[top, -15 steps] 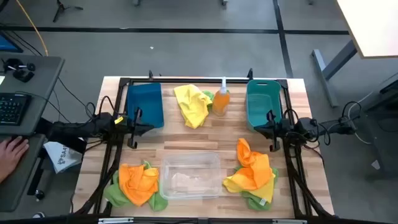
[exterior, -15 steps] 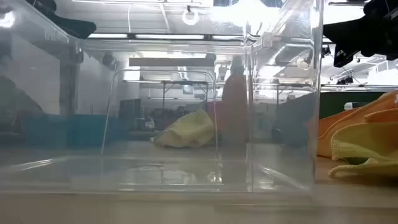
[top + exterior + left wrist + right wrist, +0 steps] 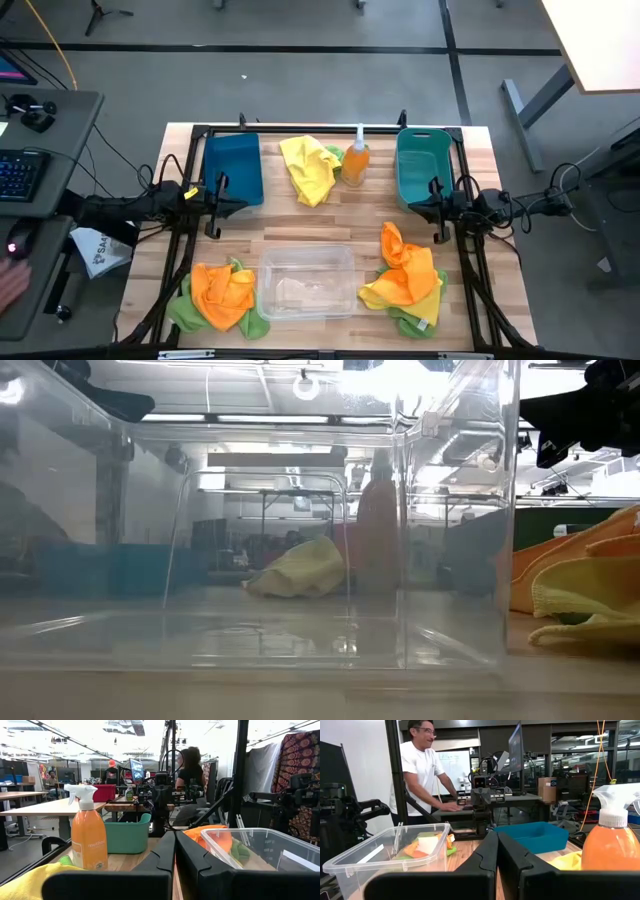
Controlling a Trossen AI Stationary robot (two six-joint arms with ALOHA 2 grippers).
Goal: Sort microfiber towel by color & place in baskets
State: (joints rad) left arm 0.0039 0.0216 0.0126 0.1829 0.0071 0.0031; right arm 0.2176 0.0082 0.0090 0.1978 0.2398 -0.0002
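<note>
Waiting over the bench [image 3: 330, 225], I hold both arms still: my left end effector [image 3: 222, 203] sits at the 9 o'clock edge just beside the dark blue basket [image 3: 232, 168], my right end effector [image 3: 433, 206] at the 3 o'clock edge beside the teal basket [image 3: 421, 166]. In each wrist view the two dark fingers meet with nothing between them, so both are closed and empty. The clear basket [image 3: 306, 283] lies at 6 o'clock, nothing visible inside it. An orange towel [image 3: 223, 289] on a green towel [image 3: 182, 309] lies heaped at 7 o'clock, touching that clear basket. At 5 o'clock sits a second pile, an orange cloth [image 3: 403, 254] topping a yellow cloth [image 3: 400, 289] with green showing underneath. A yellow towel [image 3: 308, 170] rests at 12 o'clock between the blue and teal baskets, a lime towel [image 3: 332, 156] peeking from behind it, just beside the orange spray bottle [image 3: 356, 160]. A person [image 3: 422, 770] stands beyond the bench.
</note>
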